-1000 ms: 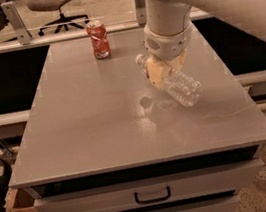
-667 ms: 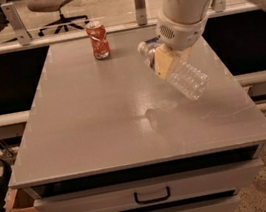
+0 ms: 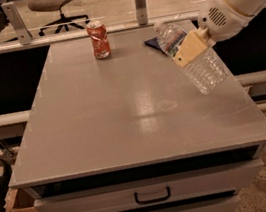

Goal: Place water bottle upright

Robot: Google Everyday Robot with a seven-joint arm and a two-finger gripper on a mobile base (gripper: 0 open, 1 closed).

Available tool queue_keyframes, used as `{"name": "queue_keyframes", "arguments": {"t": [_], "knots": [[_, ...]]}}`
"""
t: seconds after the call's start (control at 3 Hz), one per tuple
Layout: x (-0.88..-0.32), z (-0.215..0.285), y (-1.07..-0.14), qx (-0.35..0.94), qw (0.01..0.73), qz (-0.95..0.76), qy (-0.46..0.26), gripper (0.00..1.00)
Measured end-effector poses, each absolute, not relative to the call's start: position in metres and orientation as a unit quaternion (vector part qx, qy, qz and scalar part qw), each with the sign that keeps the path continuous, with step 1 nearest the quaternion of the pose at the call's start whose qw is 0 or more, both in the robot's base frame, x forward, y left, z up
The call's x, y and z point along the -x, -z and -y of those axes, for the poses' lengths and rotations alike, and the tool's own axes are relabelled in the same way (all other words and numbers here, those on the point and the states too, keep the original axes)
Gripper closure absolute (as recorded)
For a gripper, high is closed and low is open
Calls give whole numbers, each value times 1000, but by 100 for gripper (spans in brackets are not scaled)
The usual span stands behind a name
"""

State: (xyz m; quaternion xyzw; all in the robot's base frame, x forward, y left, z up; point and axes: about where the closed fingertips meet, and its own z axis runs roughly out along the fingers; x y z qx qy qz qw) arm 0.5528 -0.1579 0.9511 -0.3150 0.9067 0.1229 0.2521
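Note:
The water bottle (image 3: 203,68) is a clear ribbed plastic bottle with a white cap at its upper left end. It hangs tilted in the air above the right side of the grey table (image 3: 123,109), cap pointing up and to the left, base down and to the right. My gripper (image 3: 189,48) is shut on the water bottle around its label band, with a tan finger pad (image 3: 191,46) lying across it. The white arm reaches in from the upper right.
An orange-red soda can (image 3: 98,39) stands upright at the table's far edge, left of centre. A small dark blue snack wrapper (image 3: 154,43) lies behind the bottle near the far edge. Drawers sit under the table front. Office chairs stand behind.
The gripper has lifted the water bottle off the table and moved it up and to the right. The bottle is now held higher and tilted, cap up-left.

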Motion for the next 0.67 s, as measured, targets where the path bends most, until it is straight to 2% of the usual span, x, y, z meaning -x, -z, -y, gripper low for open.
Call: {"name": "queue_keyframes", "arguments": {"t": [0.67], "knots": [[-542,167,-972,326,323,-856,-238,100]]}}
